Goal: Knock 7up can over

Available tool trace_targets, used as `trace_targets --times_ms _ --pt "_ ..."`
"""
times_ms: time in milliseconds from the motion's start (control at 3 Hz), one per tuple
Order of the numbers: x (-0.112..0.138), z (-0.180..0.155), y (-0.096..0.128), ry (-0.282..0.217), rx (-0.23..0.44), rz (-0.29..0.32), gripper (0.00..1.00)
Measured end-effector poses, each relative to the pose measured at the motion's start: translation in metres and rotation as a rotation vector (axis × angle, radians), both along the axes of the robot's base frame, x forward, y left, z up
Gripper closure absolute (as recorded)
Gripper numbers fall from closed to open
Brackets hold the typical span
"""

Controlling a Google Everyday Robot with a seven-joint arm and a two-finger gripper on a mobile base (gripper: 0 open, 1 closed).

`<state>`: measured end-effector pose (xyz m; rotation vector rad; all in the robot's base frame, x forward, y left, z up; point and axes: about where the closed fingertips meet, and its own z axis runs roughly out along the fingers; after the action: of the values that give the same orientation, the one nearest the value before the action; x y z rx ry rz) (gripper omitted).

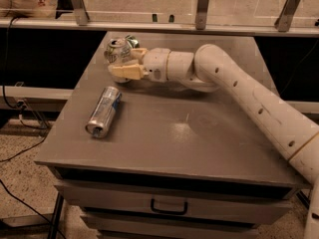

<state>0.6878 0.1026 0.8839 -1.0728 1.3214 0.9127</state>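
Tabletop (pixel 199 143): grey, square, atop a drawer cabinet.
Arm (pixel 239 83): white, reaching from the right edge toward the far-left corner.
Pincer (pixel 123 61): closed, fingers gripping the 7up can.
Slim silver-and-blue can (pixel 103 111): lying on its side near the left edge.
7up can (pixel 117 51): upright near the far-left corner.
Green can (pixel 132 40): just behind it, mostly hidden.
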Motion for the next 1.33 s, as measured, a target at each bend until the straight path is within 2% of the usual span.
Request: trace_targets --times_ms 333,667,1000,1333 --pt "-0.007 0.020 -0.034 -0.010 -0.044 -0.039 0.53" --pt "-0.024 0.041 -0.074 0.006 -0.158 -0.067 0.51" --pt "-0.043 0.058 -0.115 0.057 -0.308 -0.080 0.54" --pt "-0.054 0.068 -0.149 0.133 -0.457 -0.083 0.52"
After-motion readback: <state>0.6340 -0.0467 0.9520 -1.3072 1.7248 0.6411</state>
